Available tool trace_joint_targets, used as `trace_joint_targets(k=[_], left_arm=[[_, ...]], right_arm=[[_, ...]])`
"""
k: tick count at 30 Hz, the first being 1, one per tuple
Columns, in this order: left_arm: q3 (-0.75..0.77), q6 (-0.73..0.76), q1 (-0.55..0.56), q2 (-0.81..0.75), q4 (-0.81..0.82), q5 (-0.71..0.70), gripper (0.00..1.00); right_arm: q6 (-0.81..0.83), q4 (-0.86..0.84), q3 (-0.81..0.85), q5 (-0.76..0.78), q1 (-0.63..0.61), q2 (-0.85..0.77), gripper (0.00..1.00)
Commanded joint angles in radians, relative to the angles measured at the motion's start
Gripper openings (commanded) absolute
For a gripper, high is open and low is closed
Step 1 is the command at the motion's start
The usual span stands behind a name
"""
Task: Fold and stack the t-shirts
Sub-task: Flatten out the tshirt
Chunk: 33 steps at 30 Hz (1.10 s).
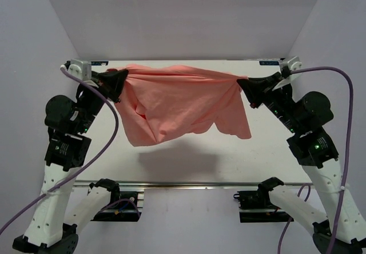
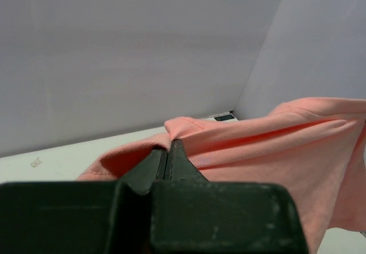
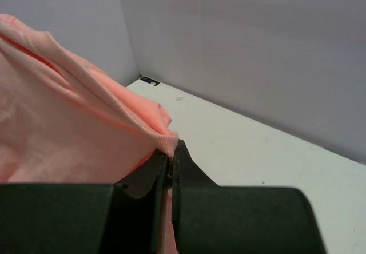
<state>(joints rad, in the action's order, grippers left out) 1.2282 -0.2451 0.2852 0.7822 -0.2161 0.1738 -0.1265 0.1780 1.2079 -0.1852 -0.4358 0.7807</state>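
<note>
The salmon-pink t-shirt hangs in the air, stretched between my two grippers above the far part of the white table. My left gripper is shut on its left upper edge; in the left wrist view the jaws pinch a fold of the shirt. My right gripper is shut on its right upper edge; in the right wrist view the jaws clamp a hemmed edge of the shirt. The cloth sags in loose folds, its shadow on the table below. No neck label shows.
Pale walls close in the table at the back and both sides. A metal rail runs along the near edge by the arm bases. Purple cables loop off both arms.
</note>
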Motion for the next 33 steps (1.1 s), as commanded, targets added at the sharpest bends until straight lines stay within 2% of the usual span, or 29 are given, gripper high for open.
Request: trace_joint_targets(k=[1, 5, 8, 12, 17, 21, 30, 31, 32, 33], left_arm=[[-0.028, -0.006, -0.026, 0.09, 0.023, -0.065, 0.0], [-0.05, -0.006, -0.026, 0.219, 0.044, -0.04, 0.0], [-0.07, -0.016, -0.035, 0.376, 0.089, -0.071, 0.0], [-0.046, 0.01, -0.047, 0.616, 0.165, -0.082, 0.0], [0.161, 0.046, -0.047, 0.992, 0.15, -0.059, 0.0], [0.316, 0.056, -0.047, 1.184, 0.161, -0.059, 0.0], [0.579, 0.056, -0.047, 1.46, 0.113, -0.026, 0.01], [0.594, 0.056, -0.047, 1.474, 0.101, -0.039, 0.11], [0.606, 0.056, -0.047, 1.485, 0.087, -0.039, 0.55], [0.628, 0.047, -0.047, 1.494, 0.078, -0.055, 0.87]], right_arm=[[-0.028, -0.058, -0.045, 0.105, 0.023, 0.028, 0.0], [-0.053, -0.106, -0.12, 0.121, 0.023, 0.127, 0.0], [-0.094, -0.12, -0.154, 0.211, 0.028, 0.241, 0.0], [-0.102, -0.166, -0.185, 0.234, 0.039, 0.402, 0.0], [-0.075, -0.166, -0.064, 0.262, 0.078, 0.662, 0.0], [-0.044, -0.213, 0.03, 0.236, 0.108, 0.836, 0.0], [-0.047, -0.154, 0.309, 0.199, 0.189, 1.169, 0.0], [-0.05, -0.131, 0.323, 0.196, 0.192, 1.181, 0.02], [-0.044, -0.127, 0.349, 0.155, 0.2, 1.222, 0.16], [-0.045, -0.112, 0.372, 0.133, 0.206, 1.232, 0.59]])
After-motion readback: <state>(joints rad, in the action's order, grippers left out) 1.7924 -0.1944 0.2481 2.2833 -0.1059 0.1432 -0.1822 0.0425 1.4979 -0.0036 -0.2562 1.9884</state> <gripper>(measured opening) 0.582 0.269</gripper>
